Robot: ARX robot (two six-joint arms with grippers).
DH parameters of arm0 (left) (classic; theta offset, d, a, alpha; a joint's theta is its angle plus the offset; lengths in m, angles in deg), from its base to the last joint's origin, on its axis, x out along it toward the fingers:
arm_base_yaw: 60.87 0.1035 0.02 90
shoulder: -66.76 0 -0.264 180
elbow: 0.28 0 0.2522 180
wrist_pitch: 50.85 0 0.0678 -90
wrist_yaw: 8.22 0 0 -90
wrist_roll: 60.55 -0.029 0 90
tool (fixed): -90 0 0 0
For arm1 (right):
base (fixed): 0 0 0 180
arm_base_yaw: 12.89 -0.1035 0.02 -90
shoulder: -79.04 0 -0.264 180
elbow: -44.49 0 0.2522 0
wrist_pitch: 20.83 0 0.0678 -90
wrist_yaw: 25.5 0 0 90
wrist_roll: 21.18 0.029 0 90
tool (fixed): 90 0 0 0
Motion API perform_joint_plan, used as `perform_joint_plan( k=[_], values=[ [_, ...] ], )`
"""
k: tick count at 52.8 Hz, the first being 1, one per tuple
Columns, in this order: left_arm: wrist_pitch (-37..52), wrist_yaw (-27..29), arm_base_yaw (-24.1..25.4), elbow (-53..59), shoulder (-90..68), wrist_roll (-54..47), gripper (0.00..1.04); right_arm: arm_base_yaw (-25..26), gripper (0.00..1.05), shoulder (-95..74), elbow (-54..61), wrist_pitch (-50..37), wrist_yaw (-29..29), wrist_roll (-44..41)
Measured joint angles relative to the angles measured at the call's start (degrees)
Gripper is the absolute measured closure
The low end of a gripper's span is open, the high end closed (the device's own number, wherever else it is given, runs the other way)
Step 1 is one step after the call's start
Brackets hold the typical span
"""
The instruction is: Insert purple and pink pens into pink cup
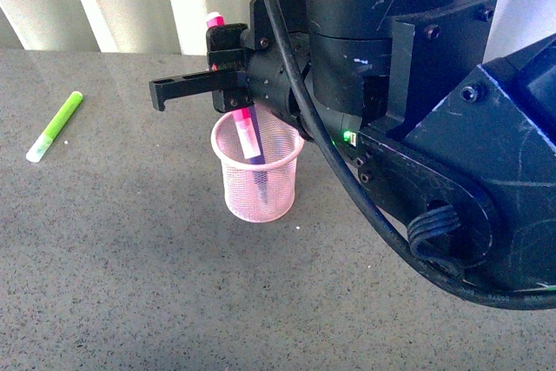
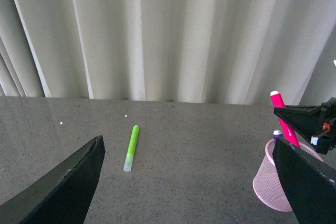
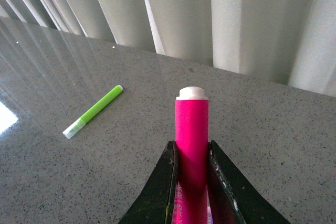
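Jaws of the right gripper (image 3: 192,179) are pinched on the pink pen (image 1: 248,132), gripping its barrel near the upper end. The pen hangs a little tilted, its capped lower end already inside the pink cup (image 1: 258,204), which stands near the middle of the desk (image 1: 130,284). A purple pen (image 2: 276,135) shows its top just above the rim in the left wrist view, so it seems to be in already.

By the look of it the pink pen is light, stiff plastic with a smooth, fairly slippery barrel; a mid-to-upper barrel hold like this one suits it, leaving the lower end free to slide in. The mesh cup is likely light too, and could tip if the pen drags on its rim.

Over on the left, the left gripper (image 2: 189,182) hangs with jaws spread wide, holding nothing. A lime-green marker (image 1: 54,127) lies flat towards the desk's far left edge, well apart from the cup.
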Motion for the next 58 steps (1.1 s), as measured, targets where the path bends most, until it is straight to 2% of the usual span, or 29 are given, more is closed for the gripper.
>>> perform_joint_plan(
  k=[13,20,24,28,34,40,48,52,58],
  values=[
    [0.0,0.02,0.0,0.0,0.0,0.0,0.07,0.28,0.92,0.0,0.5,-0.63,-0.5,-0.66],
    [0.0,0.02,0.0,0.0,0.0,0.0,0.07,0.76,0.61,0.0,0.74,-0.74,-1.09,-0.68],
    [0.0,0.02,0.0,0.0,0.0,0.0,0.07,1.05,0.48,0.02,0.74,-0.83,-1.11,-0.79],
    [0.0,0.02,0.0,0.0,0.0,0.0,0.07,1.49,0.29,0.04,0.79,-0.83,-1.27,-0.79],
    [0.0,0.02,0.0,0.0,0.0,0.0,0.07,1.97,0.06,0.55,1.11,-0.83,-1.29,-0.74],
    [0.0,0.0,0.0,0.0,0.0,0.0,0.07,2.84,0.07,2.71,1.95,-0.81,-0.87,-0.74],
    [0.0,0.02,0.0,0.0,0.0,0.0,0.07,4.76,0.07,10.99,5.75,-0.52,2.73,-3.1],
    [0.0,0.0,0.0,0.0,0.0,0.0,0.07,6.34,0.07,17.79,8.46,0.85,5.14,-4.76],
    [0.0,0.02,0.0,0.0,0.0,0.0,0.07,10.1,0.07,31.76,14.64,3.67,4.7,-7.1]
  ],
)
